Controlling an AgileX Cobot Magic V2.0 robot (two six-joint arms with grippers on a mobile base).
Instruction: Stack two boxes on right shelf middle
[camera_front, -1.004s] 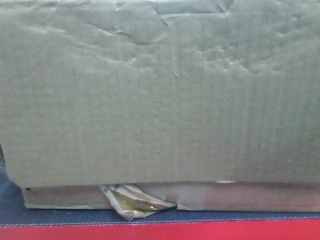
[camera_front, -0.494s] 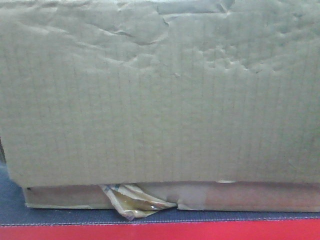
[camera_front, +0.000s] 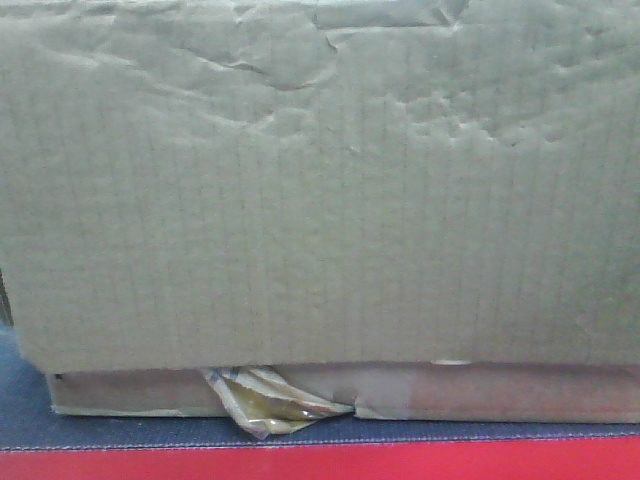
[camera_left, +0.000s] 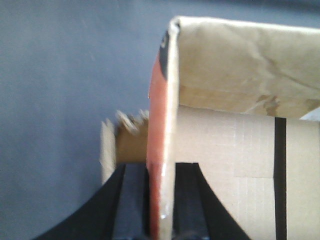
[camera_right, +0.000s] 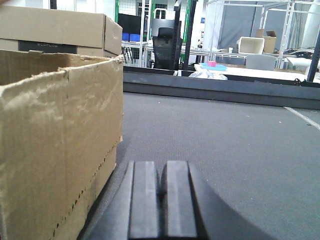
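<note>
only left jaws around box flap (camera_left: 160, 140)

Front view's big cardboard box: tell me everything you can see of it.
The box is plain brown corrugated cardboard, its face filling almost the whole view. The surface is creased and dented, worst along the top, with a tape patch at the upper edge. Its bottom edge overhangs a lower cardboard strip bearing crumpled tape, above a dark surface.
</note>
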